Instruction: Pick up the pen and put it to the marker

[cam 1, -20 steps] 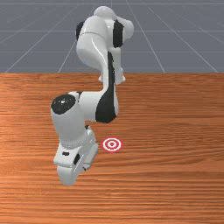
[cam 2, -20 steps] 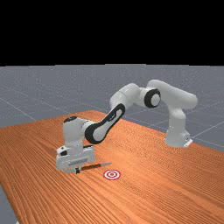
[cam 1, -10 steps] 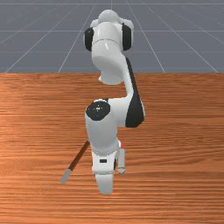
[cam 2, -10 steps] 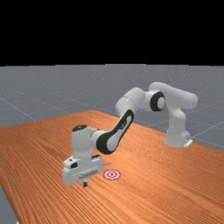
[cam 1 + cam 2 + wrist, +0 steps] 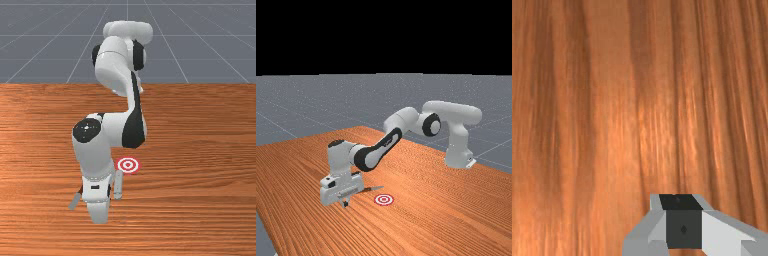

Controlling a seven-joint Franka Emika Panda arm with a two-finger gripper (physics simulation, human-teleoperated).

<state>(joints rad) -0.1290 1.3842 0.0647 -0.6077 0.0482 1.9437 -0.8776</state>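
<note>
Swinging the white, black-jointed arm (image 5: pixel 95 155) toward the front view's left since the earlier frame, half-hiding the slim brown, grey-ended pen (image 5: pixel 74 201) and uncovering the round red-and-white ringed marker (image 5: pixel 127 165). In the far view, holding the grey two-finger gripper (image 5: pixel 346 203) low, leaving the pen lying off the marker, both grasp and placement still remaining. In the wrist view, clenching on nothing, apparently.

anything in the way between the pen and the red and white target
Nothing visible stands between the pen and the ringed marker in the far view. My own gripper and the hand above it hide part of the pen in both the far and front views, so I can't vouch for what they cover.
</note>
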